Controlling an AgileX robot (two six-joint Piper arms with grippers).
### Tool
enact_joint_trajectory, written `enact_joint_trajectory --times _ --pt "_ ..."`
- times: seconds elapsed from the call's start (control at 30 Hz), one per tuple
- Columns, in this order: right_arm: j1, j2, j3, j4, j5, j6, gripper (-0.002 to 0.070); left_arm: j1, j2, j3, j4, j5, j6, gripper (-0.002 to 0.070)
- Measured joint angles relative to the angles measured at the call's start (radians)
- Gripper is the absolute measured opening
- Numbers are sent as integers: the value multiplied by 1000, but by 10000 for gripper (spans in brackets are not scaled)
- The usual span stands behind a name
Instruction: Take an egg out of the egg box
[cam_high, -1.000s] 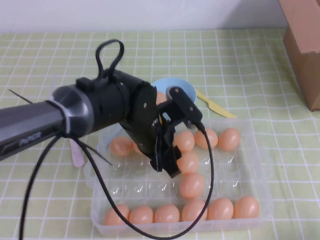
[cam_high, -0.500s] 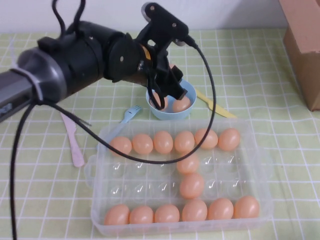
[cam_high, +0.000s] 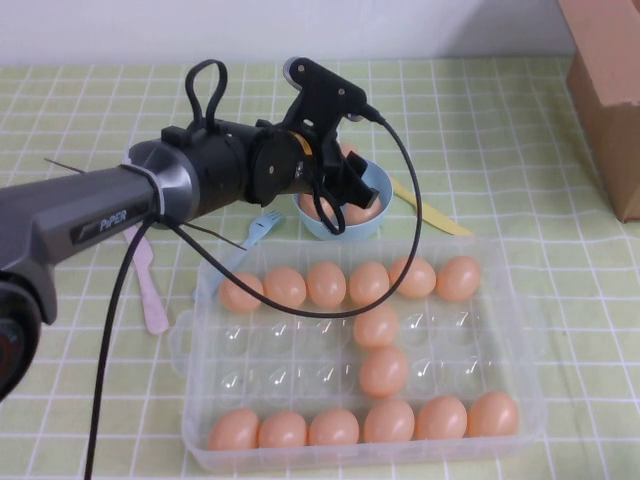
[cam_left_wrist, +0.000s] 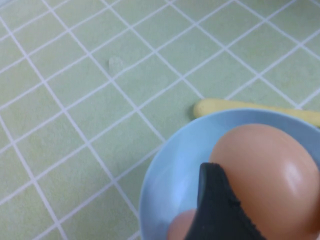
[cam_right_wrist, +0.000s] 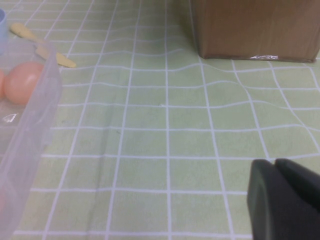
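The egg (cam_high: 362, 211) is held over the light-blue bowl (cam_high: 378, 184) by the left pincer (cam_high: 335, 207), which hangs over the bowl's far rim. In the left wrist view the egg (cam_left_wrist: 267, 172) hides one side of the bowl (cam_left_wrist: 172, 165), and a black fingertip (cam_left_wrist: 217, 207) touches its side; a second, smaller patch of orange shows beside that fingertip. The left pincer's fingers are clamped on the egg, though only one finger shows.

The egg box (cam_high: 500, 330) sits on the counter (cam_high: 500, 130) just on the near side of the left pincer, with a full row of eggs along its far edge, two in a middle column and a row along its near edge. A yellow utensil (cam_high: 432, 213) lies beside the bowl, away from the left arm.

The right pincer (cam_right_wrist: 287, 200) shows only in its own wrist view, low over the bare checked counter, its dark fingers pressed together, near a brown cardboard box (cam_right_wrist: 252, 27) and one end of the egg box (cam_right_wrist: 30, 115).
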Motion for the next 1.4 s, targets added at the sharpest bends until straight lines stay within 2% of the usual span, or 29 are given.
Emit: enact_joint_trajectory --times 0.1,0.27,0.5,0.6,0.67,0.77,0.83,0.97,1.27,1.4 --pt "0 0 0 0 0 0 -17 8 18 0 -2 -23 0 363" --pt "0 0 0 0 0 0 -17 10 34 -2 -4 -47 -17 481" --pt "0 0 0 0 0 0 -17 10 15 10 19 -60 -43 502" --pt "0 0 0 0 0 0 -17 10 -56 73 53 -118 -100 454" --pt "0 0 0 0 0 0 -17 10 -136 171 79 -201 -146 333" --pt "0 0 0 0 0 0 -17 10 -277 339 93 -332 -168 113" --pt "0 0 0 0 0 0 -17 15 -371 436 95 -387 -170 54" --pt "0 0 0 0 0 0 -17 23 -540 597 96 -416 -174 13" --pt "0 0 0 0 0 0 -17 26 -855 775 97 -421 -172 3" --pt "0 0 0 0 0 0 -17 27 -897 810 97 -419 -172 2"
